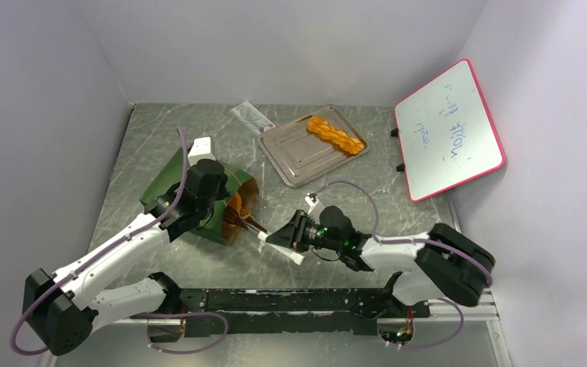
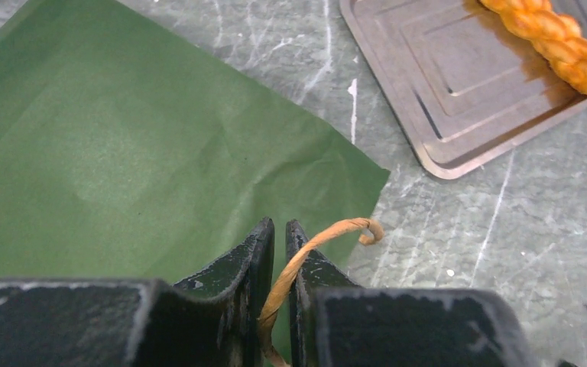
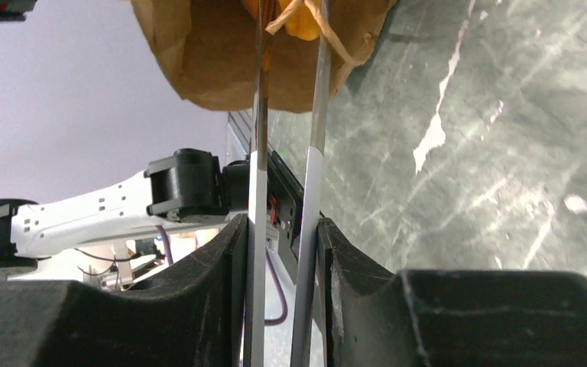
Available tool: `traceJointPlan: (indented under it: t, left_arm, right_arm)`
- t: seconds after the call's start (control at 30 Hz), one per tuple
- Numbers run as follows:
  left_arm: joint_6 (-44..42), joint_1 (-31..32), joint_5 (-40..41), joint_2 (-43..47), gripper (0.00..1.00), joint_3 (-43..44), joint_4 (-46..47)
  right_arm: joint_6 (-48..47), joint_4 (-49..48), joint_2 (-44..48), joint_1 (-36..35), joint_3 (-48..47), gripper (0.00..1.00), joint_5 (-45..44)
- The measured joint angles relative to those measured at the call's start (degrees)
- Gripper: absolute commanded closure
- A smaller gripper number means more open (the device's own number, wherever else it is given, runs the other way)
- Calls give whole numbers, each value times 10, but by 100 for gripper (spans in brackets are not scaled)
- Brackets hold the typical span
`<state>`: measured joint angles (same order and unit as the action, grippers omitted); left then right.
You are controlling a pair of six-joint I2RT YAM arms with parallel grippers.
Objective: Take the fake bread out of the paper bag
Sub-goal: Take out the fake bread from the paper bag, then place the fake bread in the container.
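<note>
The paper bag (image 1: pixel 170 182) lies on its side, dark green outside, with its brown mouth facing right. My left gripper (image 1: pixel 225 200) is shut on the bag's tan handle (image 2: pixel 329 233), above the green paper (image 2: pixel 122 153). My right gripper (image 1: pixel 294 233) is shut on a pair of metal tongs (image 1: pixel 258 228), whose tips reach into the bag's mouth. In the right wrist view the tong arms (image 3: pixel 256 153) run up to the brown bag opening (image 3: pixel 199 53) around an orange bread piece (image 3: pixel 302 23). A braided bread stick (image 1: pixel 336 136) lies on the metal tray (image 1: pixel 298 160).
The tray sits behind and to the right of the bag, and also shows in the left wrist view (image 2: pixel 458 84) with the braided stick (image 2: pixel 558 42). A clear plastic packet (image 1: pixel 252 116) lies behind it. A pink-framed whiteboard (image 1: pixel 447 130) leans at the right wall.
</note>
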<state>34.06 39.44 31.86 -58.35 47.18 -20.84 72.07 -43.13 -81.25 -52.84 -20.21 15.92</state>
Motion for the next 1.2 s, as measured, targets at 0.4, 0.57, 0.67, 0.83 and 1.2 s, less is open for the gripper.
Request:
traceJointPlan:
  t: [0.4, 0.57, 0.67, 0.83, 1.2]
  left_arm:
    - [21, 0, 68, -43, 93, 30, 13]
    - [23, -2, 90, -72, 93, 46, 21]
    - [23, -11, 91, -95, 93, 57, 26]
    - [24, -45, 86, -109, 93, 58, 33]
    - [24, -57, 59, -97, 93, 57, 39]
  right_arm:
    - [-8, 240, 311, -6, 60, 100, -64]
    - [-10, 362, 428, -9, 60, 100, -97]
    - [-10, 422, 478, -10, 60, 100, -116]
    - [-9, 511, 527, -11, 48, 100, -151]
    - [-5, 518, 487, -8, 9, 100, -285]
